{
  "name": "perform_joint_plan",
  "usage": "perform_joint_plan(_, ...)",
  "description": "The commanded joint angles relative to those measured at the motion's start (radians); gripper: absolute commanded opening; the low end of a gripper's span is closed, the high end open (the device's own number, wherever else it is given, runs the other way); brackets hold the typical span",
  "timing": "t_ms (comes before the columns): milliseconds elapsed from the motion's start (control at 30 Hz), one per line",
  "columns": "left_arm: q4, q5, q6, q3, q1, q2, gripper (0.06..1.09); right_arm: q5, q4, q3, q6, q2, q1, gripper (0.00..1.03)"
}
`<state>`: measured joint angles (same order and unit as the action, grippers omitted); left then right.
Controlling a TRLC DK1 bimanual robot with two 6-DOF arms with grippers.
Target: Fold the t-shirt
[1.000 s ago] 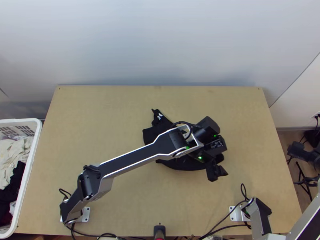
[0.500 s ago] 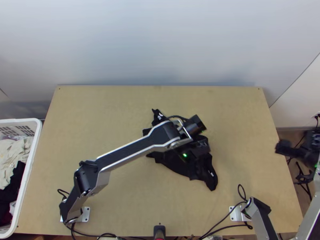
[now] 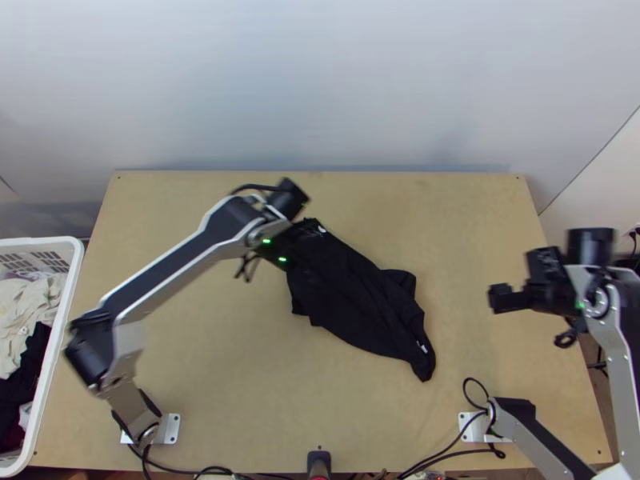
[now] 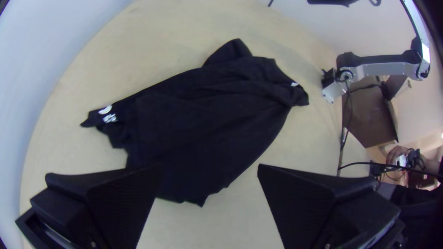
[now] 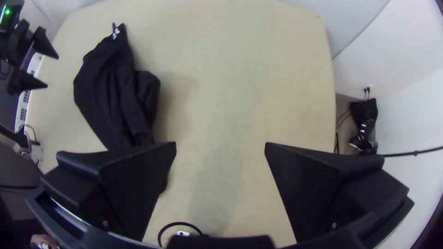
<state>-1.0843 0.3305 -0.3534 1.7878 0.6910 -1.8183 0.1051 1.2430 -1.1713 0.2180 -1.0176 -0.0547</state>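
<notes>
We take the table [image 3: 200, 384] as reference. The t-shirt [image 3: 356, 296] lies slantwise across the table's middle, creased and partly bunched. Its end with white print points to the table's far left; its narrow end points to the table's near right. The left gripper [image 4: 208, 167] is over the table's left half, jaws wide, holding nothing. The right gripper [image 5: 220, 146] is over the table's right side, jaws also wide and without cloth.

We judge the step in hand to be flattening, ahead of any fold.

1. We identify two matching corners first; the dark layers are easily confused.
2. We bring the fingers down to the table top and pinch the edge shallowly.
3. We raise both corners evenly, then draw them apart until creases ease. Caution: uneven pulling may twist the cloth.
4. We lay it square to the table's near edge before releasing.
</notes>
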Motion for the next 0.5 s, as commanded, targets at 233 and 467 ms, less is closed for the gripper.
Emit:
perform_joint_plan(233,0.06,-0.084,-0.01,-0.377,-0.281,0.35,1.04,0.252,0.006,-0.143,-0.002,-0.251,0.317,0.75)
perform_joint_plan(467,0.06,-0.097,-0.01,-0.442,-0.35,0.429,1.04,0.38,-0.007,-0.334,0.007,-0.458,0.4,0.6)
